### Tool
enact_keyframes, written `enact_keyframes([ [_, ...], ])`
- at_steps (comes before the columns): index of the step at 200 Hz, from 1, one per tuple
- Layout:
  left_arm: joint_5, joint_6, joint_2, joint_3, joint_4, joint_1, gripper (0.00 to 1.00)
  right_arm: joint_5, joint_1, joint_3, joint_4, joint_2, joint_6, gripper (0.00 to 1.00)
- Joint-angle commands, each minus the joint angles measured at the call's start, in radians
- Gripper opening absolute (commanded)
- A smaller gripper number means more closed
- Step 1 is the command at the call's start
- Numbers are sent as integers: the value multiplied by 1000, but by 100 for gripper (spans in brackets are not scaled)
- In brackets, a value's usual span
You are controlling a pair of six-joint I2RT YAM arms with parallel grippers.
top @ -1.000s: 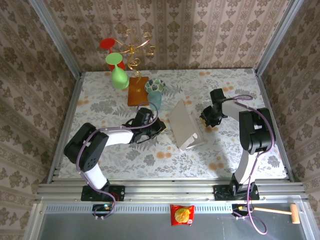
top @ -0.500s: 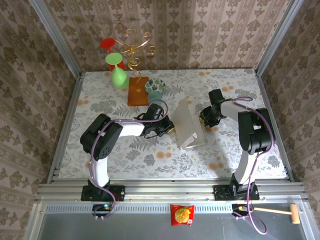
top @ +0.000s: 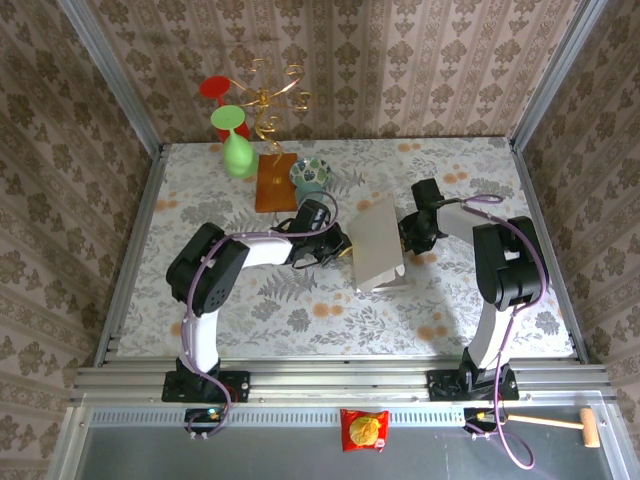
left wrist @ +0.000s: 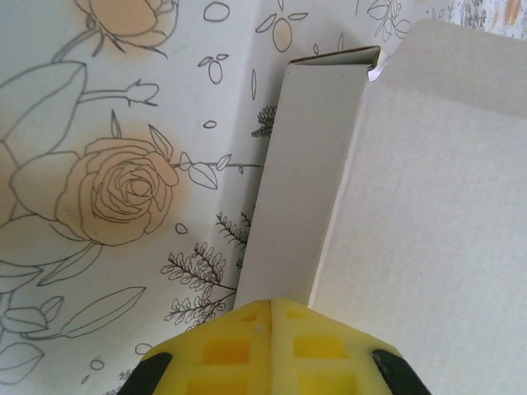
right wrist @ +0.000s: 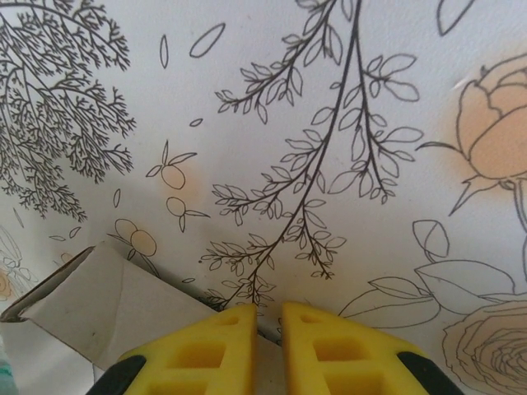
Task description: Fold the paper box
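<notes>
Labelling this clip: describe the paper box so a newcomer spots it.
On the floral table, look between the left hand and right hand. The paper box is the plain pale cardboard there, unlike the brown board and teal cup behind.

Change over the last second, seen from above. The left claw (top: 337,247), its jaws together, has travelled right across the worktop (top: 460,175), from just short of the paper box (top: 378,245) to the box's left edge. The left arm's elbow has swung right and farther along with it. The paper box has gone from a wider, flatter spread to a narrower, steeper shape. The right claw (top: 409,232) has edged left toward the box's right side, and its jaws have narrowed.
</notes>
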State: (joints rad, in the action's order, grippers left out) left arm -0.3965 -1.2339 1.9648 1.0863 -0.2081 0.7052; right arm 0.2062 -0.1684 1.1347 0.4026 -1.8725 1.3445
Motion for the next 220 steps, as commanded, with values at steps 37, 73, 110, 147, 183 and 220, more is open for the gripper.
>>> enact_keyframes([
  [37, -40, 72, 7, 72, 43, -54, 0, 133, -62, -83, -94, 11, 133, 17],
  [73, -53, 132, 49, 156, 122, -75, 0, 188, -85, -153, -164, 47, 253, 17],
  [110, -46, 239, 89, 286, 252, -108, 0, 213, -127, -220, -153, 116, 323, 19],
  [147, 19, 332, 65, 366, 402, -121, 5, 132, -95, -271, -28, 231, 245, 28],
  [183, 139, 408, -44, 403, 547, -112, 16, 36, -13, -185, 157, 326, 5, 30],
  [220, 219, 387, -178, 357, 667, -112, 19, 41, 93, -83, 126, 278, -185, 26],
])
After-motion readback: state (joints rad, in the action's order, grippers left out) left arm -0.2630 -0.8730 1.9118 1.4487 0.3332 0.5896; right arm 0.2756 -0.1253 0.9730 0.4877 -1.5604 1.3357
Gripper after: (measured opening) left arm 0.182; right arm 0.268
